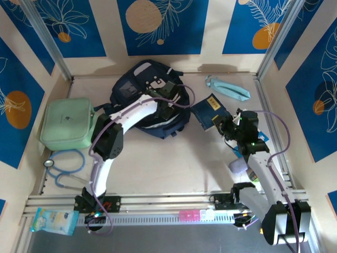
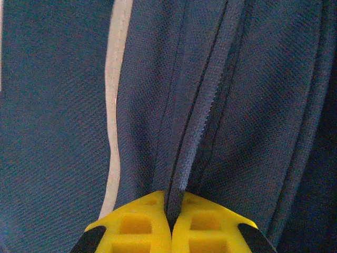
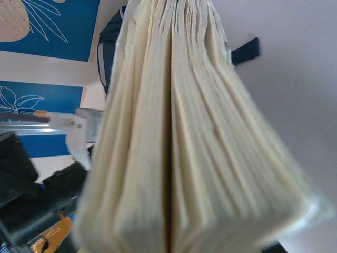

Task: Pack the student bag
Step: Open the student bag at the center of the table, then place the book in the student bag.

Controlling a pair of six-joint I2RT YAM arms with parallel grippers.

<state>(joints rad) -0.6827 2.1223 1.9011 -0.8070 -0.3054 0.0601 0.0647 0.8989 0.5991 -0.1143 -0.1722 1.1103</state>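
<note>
From above, the left gripper (image 1: 167,105) rests on the student bag (image 1: 126,89), and the right gripper (image 1: 222,125) clasps a blue book (image 1: 208,108) just ahead; left wrist: yellow fingers (image 2: 134,227) pinched together on the bag's zip seam (image 2: 195,132); right wrist: the book's pages stand clamped straight ahead.

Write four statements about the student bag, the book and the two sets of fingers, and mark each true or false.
1. The left fingers are shut on a zip seam of the student bag. True.
2. The right fingers hold the stethoscope. False: they hold the book; the stethoscope lies on the table in front of the mint-green case.
3. The mint-green case lies to the left of the student bag. True.
4. The book is already inside the student bag. False: it is outside, to the bag's right.
</note>
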